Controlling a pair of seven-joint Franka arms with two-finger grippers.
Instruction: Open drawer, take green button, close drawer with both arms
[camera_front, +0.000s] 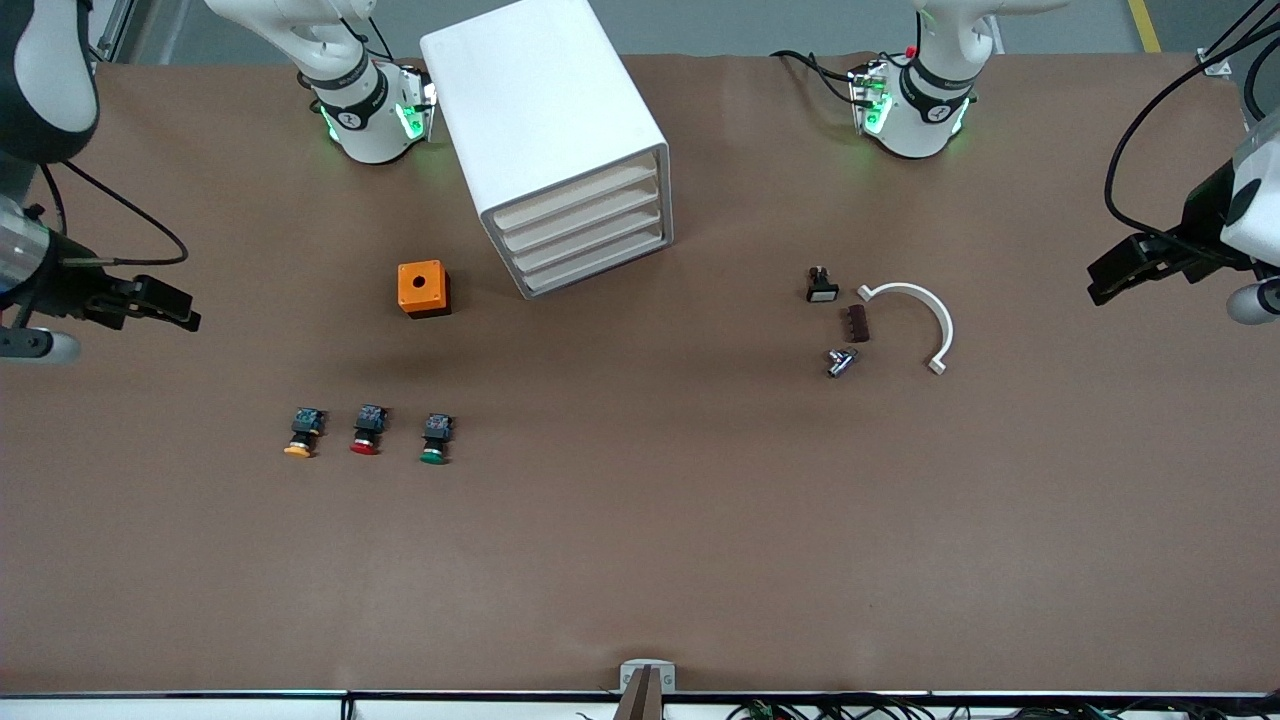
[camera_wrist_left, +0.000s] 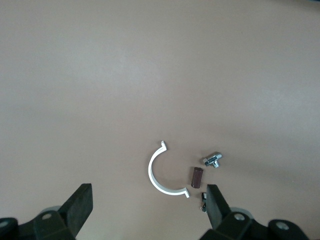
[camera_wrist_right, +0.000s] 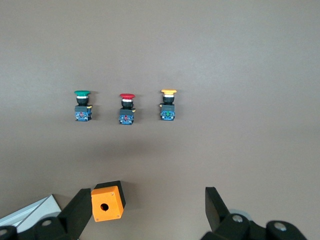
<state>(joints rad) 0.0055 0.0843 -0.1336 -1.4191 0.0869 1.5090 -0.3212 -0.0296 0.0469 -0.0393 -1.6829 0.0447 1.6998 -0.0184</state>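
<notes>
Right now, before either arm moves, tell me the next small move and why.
Probably bring one gripper to the white boxy cabinet and hook a cream drawer front. All four drawers are shut. The left gripper and right gripper both hang open over bare table at their own ends. The green-capped push button lies out on the table.

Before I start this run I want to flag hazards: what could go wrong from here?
1. The green button lies beside the near-identical red button and yellow-capped button; the open right gripper could take the wrong one.
2. The cabinet has four alike drawers, all shut and without visible handles; the open left gripper might slip or shift the cabinet.
</notes>
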